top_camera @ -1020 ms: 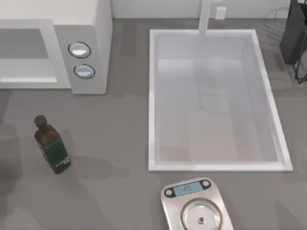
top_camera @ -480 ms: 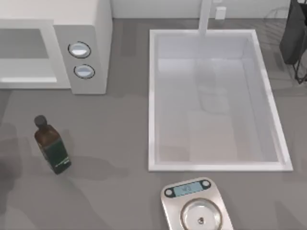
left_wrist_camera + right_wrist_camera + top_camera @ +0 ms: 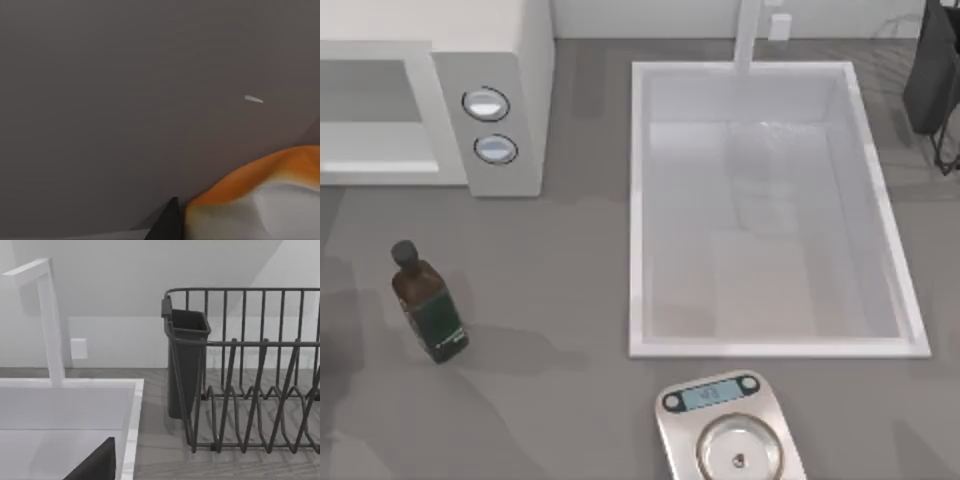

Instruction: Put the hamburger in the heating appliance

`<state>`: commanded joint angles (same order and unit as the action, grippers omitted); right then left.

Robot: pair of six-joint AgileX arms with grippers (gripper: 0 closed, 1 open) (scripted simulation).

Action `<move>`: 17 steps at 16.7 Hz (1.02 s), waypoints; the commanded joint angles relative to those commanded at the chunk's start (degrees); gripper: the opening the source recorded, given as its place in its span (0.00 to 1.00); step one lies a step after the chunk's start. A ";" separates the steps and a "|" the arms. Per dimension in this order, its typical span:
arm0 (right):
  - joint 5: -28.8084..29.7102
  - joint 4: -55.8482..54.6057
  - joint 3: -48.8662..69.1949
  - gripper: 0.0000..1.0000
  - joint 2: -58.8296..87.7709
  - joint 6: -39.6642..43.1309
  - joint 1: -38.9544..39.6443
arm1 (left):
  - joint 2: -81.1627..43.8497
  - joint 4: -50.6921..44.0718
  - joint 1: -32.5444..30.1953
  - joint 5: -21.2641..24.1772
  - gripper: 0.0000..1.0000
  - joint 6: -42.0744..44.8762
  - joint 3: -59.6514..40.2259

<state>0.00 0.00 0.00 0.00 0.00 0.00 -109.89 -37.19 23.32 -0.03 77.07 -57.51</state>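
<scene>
i count one microwave [image 3: 430, 95] with two dials [image 3: 486, 104], one bottle [image 3: 428, 304], one sink [image 3: 772, 345], one kitchen scale [image 3: 728, 435], one dish rack [image 3: 250, 375], and one hamburger [image 3: 260, 195].

No legible text anywhere

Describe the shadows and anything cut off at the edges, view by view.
Top view: soft shadows spread over the counter right of the bottle, and the scale is cropped at the bottom. Left wrist view: the hamburger is cropped at a corner, against plain grey. Right wrist view: the rack is cut off at the edge.
</scene>
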 joint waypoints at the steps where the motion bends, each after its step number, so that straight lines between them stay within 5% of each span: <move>1: 0.00 0.00 0.00 1.00 0.00 0.00 0.00 | 0.00 0.00 0.00 0.00 0.32 0.00 0.00; 6: 0.00 0.00 0.00 1.00 0.00 0.00 0.00 | 0.00 0.00 0.00 0.00 0.00 0.00 0.00; 17: 0.00 0.00 0.00 1.00 0.00 0.00 0.00 | 4.49 -7.15 -1.28 0.75 0.00 -1.49 -2.38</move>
<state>0.00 0.00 0.00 0.00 0.00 0.00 -105.39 -44.34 22.04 0.72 75.59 -59.89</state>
